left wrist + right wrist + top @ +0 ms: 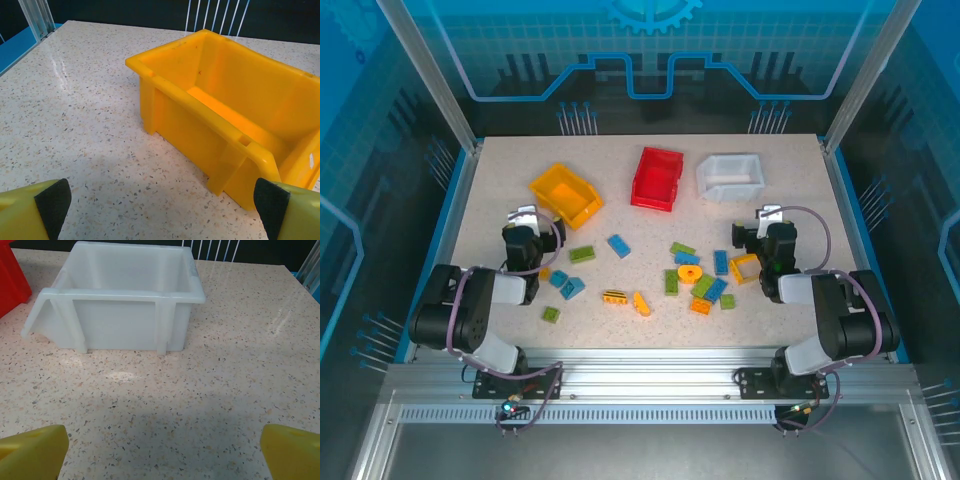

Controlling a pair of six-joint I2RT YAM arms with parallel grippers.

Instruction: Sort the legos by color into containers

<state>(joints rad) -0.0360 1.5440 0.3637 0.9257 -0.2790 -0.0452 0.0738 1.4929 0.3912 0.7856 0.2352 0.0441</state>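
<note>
Blue-lit panels and aluminium posts walled in the cell, and a pale speckled table (pixel 490 180) filled the space between them, with a soft sheen on it near the far edge. Both arms sat folded low at the near side.

Three containers stood in a loose row along the far half: a yellow-orange bin (pixel 566 193) on the left, turned at an angle, a red bin (pixel 656 178) in the middle and a white bin (pixel 731 176) on the right. As far as I could see into them, all three were empty.

The left gripper (pixel 526 216) hovered just short of the yellow-orange bin with its jaws spread wide and nothing between them. The right gripper (pixel 769 214) pointed at the white bin, equally wide and equally empty.

The legos (pixel 692 280) lay scattered across the middle of the table, none in a bin. Among them I picked out a square yellow frame (pixel 745 267) near the right arm, a round yellow piece (pixel 689 273), a yellow-black striped brick (pixel 614 297), a blue brick (pixel 618 245) and a green brick (pixel 582 254). To my eye the sorting had not begun, and every brick was left to move.
</note>
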